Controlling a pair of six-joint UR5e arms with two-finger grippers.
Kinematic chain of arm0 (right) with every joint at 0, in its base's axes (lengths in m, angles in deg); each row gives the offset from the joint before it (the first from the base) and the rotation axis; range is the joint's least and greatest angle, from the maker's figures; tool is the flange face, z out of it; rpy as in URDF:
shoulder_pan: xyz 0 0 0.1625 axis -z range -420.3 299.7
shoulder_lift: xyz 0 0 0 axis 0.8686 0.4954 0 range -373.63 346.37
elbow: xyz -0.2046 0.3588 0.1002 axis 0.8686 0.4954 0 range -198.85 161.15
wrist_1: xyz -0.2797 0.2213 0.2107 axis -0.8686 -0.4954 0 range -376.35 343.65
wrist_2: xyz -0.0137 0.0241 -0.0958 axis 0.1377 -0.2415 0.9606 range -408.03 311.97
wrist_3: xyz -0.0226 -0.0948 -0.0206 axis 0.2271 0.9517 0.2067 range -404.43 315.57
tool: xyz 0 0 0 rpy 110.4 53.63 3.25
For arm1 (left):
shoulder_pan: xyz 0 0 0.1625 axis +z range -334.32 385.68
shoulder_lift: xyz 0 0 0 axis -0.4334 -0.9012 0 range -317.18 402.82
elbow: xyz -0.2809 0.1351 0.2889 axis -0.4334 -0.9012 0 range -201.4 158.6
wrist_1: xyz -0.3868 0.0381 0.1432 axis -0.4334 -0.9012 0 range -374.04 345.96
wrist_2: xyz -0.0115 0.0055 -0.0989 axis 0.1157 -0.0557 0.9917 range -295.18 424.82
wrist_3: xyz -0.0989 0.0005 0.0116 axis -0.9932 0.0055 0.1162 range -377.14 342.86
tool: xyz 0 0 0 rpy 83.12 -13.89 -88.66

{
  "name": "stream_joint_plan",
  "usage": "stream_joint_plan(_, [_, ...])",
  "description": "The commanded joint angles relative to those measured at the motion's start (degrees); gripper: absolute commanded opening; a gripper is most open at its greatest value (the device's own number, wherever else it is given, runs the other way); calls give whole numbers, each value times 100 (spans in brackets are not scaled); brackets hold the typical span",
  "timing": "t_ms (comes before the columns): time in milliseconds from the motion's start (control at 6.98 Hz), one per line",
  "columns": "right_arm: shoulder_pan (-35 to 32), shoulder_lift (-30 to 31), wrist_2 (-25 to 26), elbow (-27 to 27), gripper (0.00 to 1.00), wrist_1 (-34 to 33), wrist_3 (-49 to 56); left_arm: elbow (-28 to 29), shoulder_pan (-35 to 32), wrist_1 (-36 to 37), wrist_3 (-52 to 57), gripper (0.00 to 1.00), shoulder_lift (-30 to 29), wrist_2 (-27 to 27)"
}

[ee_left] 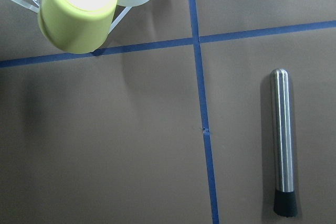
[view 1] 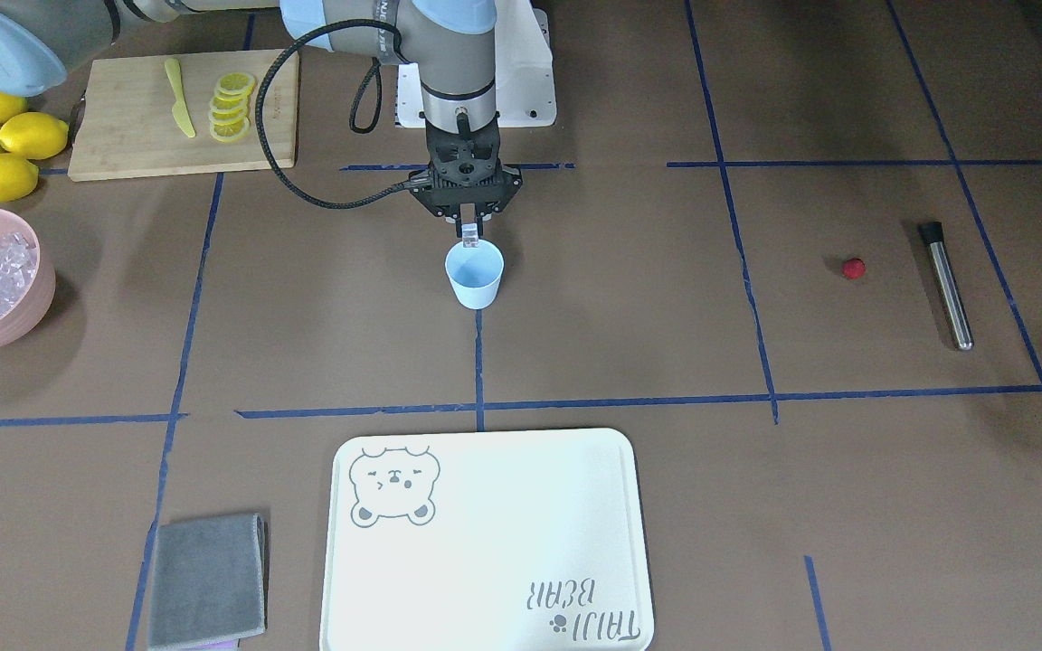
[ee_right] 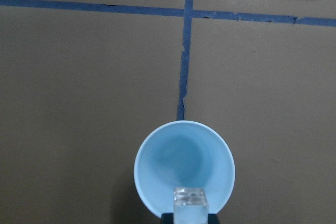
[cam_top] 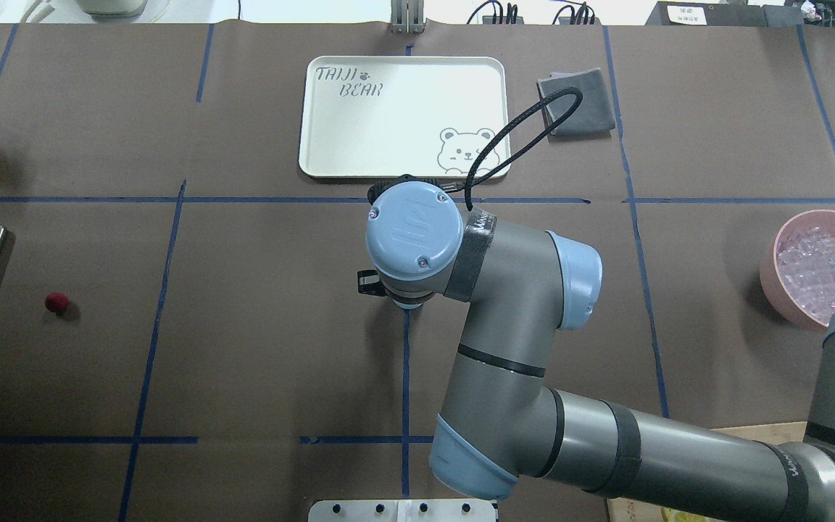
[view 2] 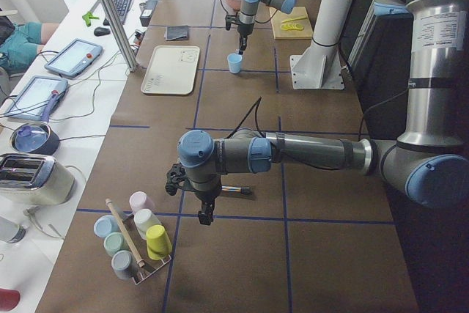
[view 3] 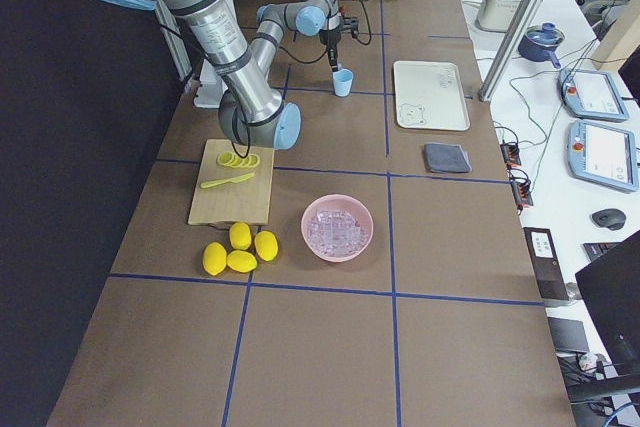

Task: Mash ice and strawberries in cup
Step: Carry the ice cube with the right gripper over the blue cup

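Observation:
My right gripper [view 1: 469, 233] is shut on a clear ice cube [view 1: 470, 242] and holds it just above the far rim of the light blue cup [view 1: 475, 274]. In the right wrist view the ice cube [ee_right: 190, 203] hangs over the near rim of the cup [ee_right: 181, 163], which looks empty. The strawberry [view 1: 854, 268] lies on the table next to a steel muddler [view 1: 946, 285]. My left gripper [view 2: 206, 214] hovers over the table beside the muddler [ee_left: 283, 142]. I cannot tell whether it is open or shut.
A pink bowl [view 1: 33, 307] of ice stands beside several lemons [view 1: 1, 145] and a cutting board [view 1: 132, 136] with lemon slices and a knife. A cream tray [view 1: 485, 542] and grey cloth [view 1: 207, 579] lie beyond the cup. A cup rack [view 2: 135, 243] stands near the left arm.

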Motion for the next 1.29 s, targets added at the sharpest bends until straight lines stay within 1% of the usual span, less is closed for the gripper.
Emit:
stream_joint_plan(0, [14, -34, 177, 131, 7, 22, -9, 0, 0, 10, 0, 100, 7, 0])
stream_joint_plan(143, [14, -34, 195, 140, 32, 31, -18, 0, 0, 10, 0, 100, 7, 0])
stream_joint_plan(287, [14, -25, 195, 149, 81, 31, 0, 0, 0, 1, 0, 100, 7, 0])
stream_joint_plan(430, [14, -33, 186, 149, 98, 66, -17, 0, 0, 1, 0, 100, 7, 0])
stream_joint_plan(716, [-4, -34, 169, 132, 98, 92, 61, 0, 0, 1, 0, 100, 7, 0])
stream_joint_plan(860, [-134, 36, 108, 27, 99, 110, 79, 0, 0, 10, 0, 100, 7, 0])
stream_joint_plan(1003, [-362, 524, -215, -426, 99, 110, 131, 9, 0, 10, 0, 100, 16, 0])
stream_joint_plan(1146, [-764, 1173, -714, -1066, 99, 110, 645, 0, 0, 10, 0, 100, 16, 0])
